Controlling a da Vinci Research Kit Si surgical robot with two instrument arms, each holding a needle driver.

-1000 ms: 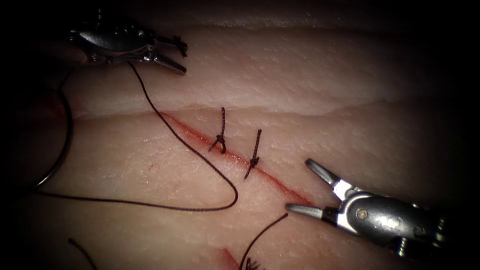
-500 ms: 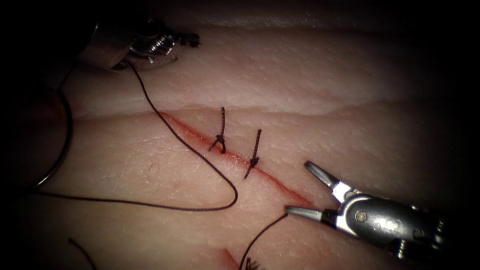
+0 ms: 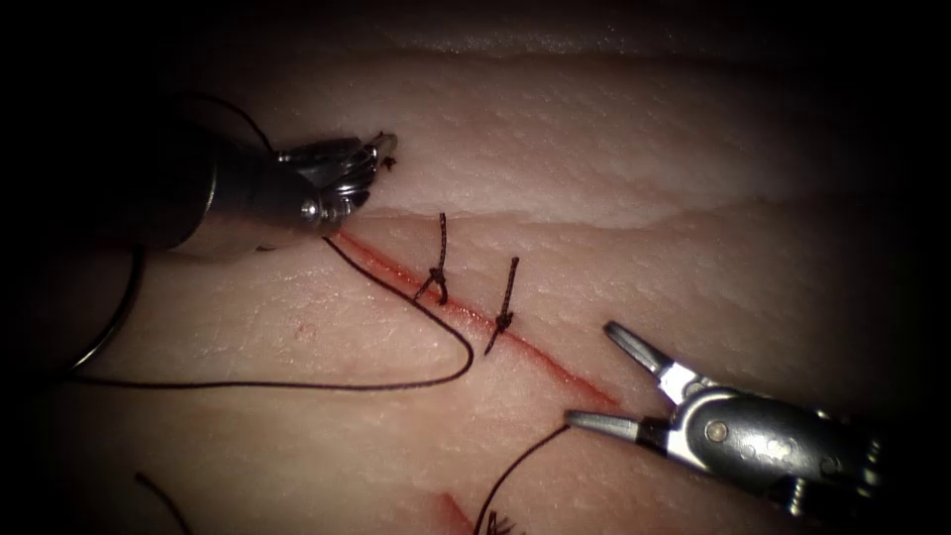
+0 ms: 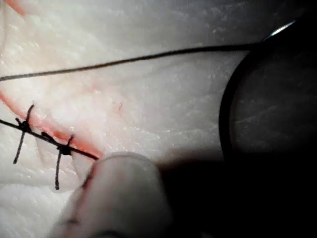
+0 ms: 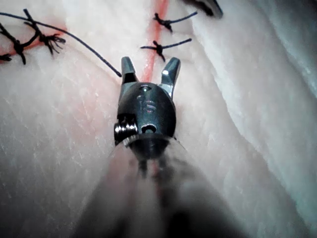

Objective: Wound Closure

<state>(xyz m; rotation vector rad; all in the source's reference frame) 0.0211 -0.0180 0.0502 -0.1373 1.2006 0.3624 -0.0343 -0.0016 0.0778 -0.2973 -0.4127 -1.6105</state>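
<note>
Since 1 second ago my left tool [image 3: 381, 149] has come down from the upper left edge to the upper end of the cut [image 3: 475, 317]. Its jaws look nearly closed with thread [image 3: 396, 297] at the tip; I cannot tell the grip. The needle [image 3: 119, 312] lies free on the tissue [image 3: 644, 168], far left. 2 stitches [image 3: 438, 272] cross the cut. My right tool [image 3: 614, 381] is wide open, empty, over the cut's lower end.

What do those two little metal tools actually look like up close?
Both are small steel instruments. The right tool has two slim, tapered silver jaws on a darker rounded body with a round pivot pin and a coiled part at its base. The left tool has a smooth dark grey shaft ending in a shiny jointed wrist.
</note>
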